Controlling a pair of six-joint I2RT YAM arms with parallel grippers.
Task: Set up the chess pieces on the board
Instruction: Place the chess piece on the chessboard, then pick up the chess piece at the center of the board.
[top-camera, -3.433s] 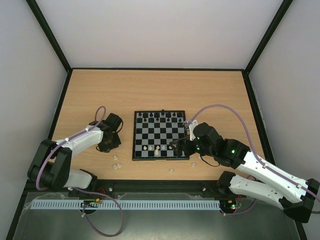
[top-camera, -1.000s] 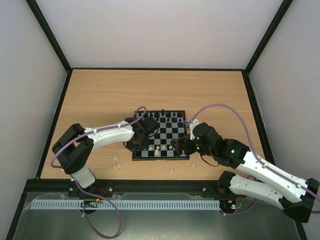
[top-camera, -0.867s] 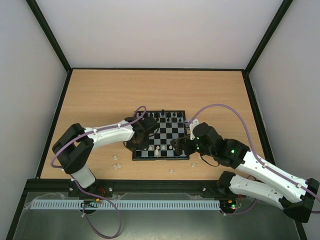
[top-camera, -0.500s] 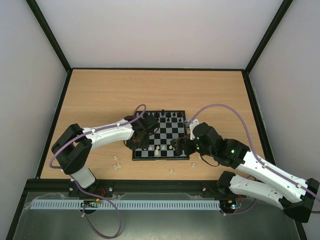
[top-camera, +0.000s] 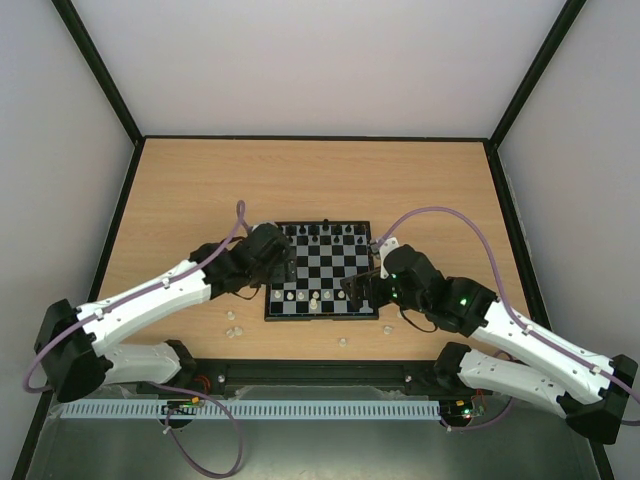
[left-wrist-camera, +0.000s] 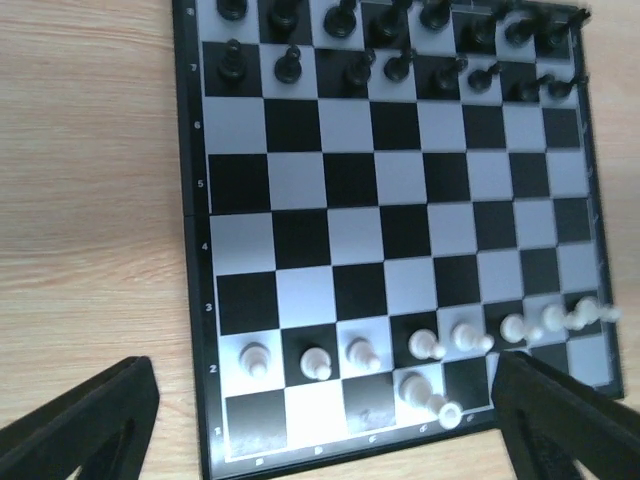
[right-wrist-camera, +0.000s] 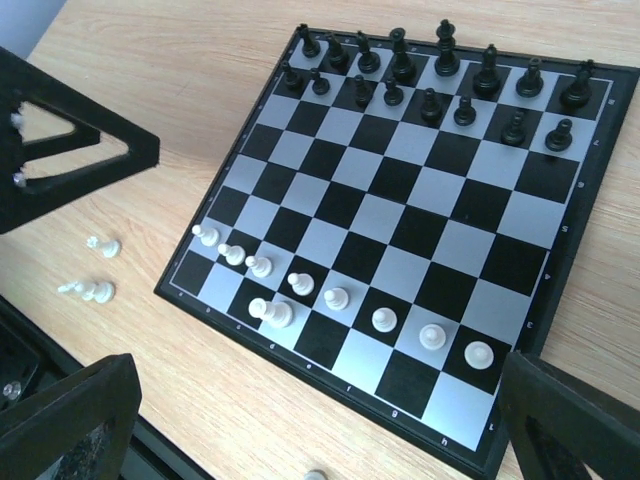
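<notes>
While both arms hover beside the board (top-camera: 326, 268), I judge the job to be well past halfway.

- Black pieces (right-wrist-camera: 400, 60): two full rows along the board's far edge.
- White pawns (right-wrist-camera: 337, 297): a complete line, one row in from the board's near edge.
- White back row: a single piece (right-wrist-camera: 270, 312) stands in the board's nearest row, and the other squares there are bare.
- Loose white pieces (top-camera: 234, 323): on the table (top-camera: 200, 190), just off the board's near-left corner. Two more lie beyond the board's near edge.
- Left gripper (left-wrist-camera: 321, 364): over the board's left edge, fingers spread wide, nothing between them.
- Right gripper (right-wrist-camera: 318, 358): above the board's near-right corner, likewise spread and empty.

The step in hand, as I read it, is filling white's back row. My next move should take the left gripper off the board's near-left corner and down over one loose piece. Each piece is tiny against the fingers, so I would centre it carefully before closing. It then has to go upright onto a bare square in the board's nearest row, without brushing the pawns beside it.
</notes>
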